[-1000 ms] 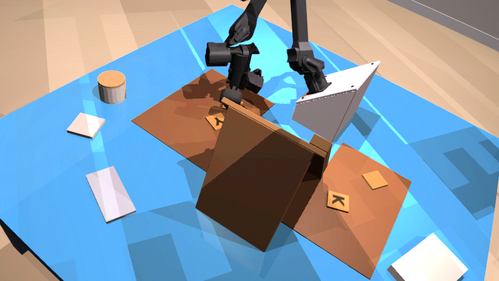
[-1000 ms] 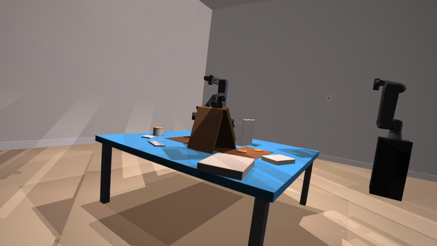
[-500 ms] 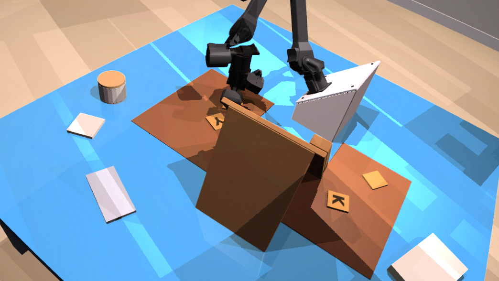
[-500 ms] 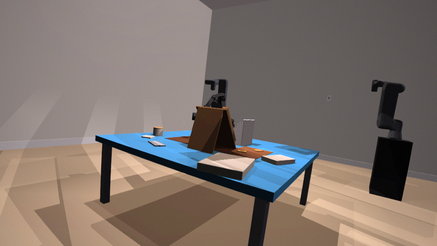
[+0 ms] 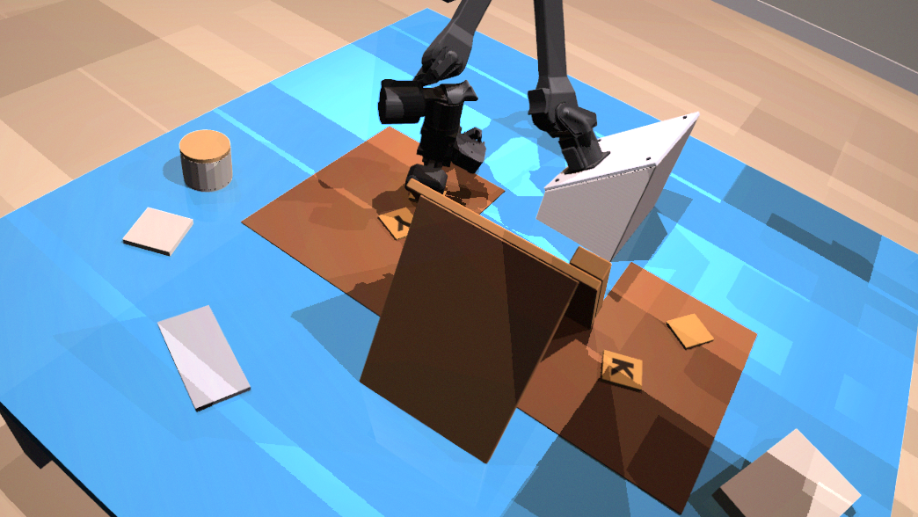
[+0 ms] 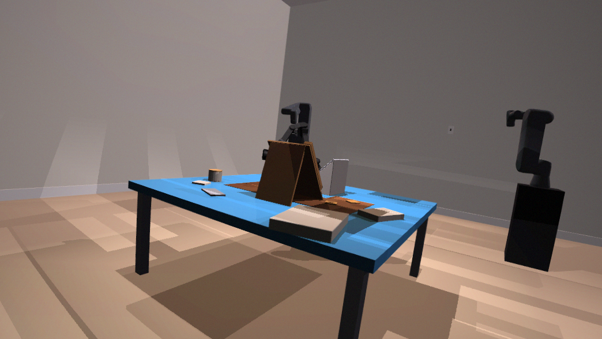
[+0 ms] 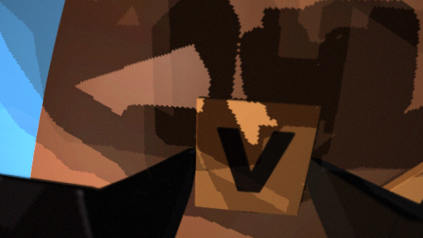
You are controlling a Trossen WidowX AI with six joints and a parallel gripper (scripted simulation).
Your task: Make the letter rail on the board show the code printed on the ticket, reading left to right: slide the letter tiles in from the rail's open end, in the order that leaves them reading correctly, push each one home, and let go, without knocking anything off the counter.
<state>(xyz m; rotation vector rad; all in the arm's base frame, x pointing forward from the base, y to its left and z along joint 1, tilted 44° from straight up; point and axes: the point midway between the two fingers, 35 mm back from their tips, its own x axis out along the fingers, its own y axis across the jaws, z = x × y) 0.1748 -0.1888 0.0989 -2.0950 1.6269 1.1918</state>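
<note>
In the wrist view my gripper [image 7: 250, 161] is shut on the V tile [image 7: 251, 202], with a finger against each side edge, low over the brown mat. In the top view the board's top edge hides the fingertips. The Y tile [image 5: 390, 222] [image 7: 413, 190] lies close beside, on the same mat. The K tile [image 5: 622, 370] [image 6: 330, 203] and a tile [image 5: 690, 331] [image 6: 353, 201] with no readable letter lie on the other mat. The leaning board [image 5: 449, 333] [image 6: 275, 172] shows its back; its rail's letter side and the ticket's print are hidden.
A white wedge-shaped stand [image 5: 591, 212] [image 6: 339, 176] is near the arm's base. A round tin [image 5: 206, 166] [image 6: 214, 175], a small pale block [image 5: 157, 229] and a flat grey slab [image 5: 204, 360] lie left of the board. A pale block [image 5: 793, 471] [image 6: 381, 214] is at the right.
</note>
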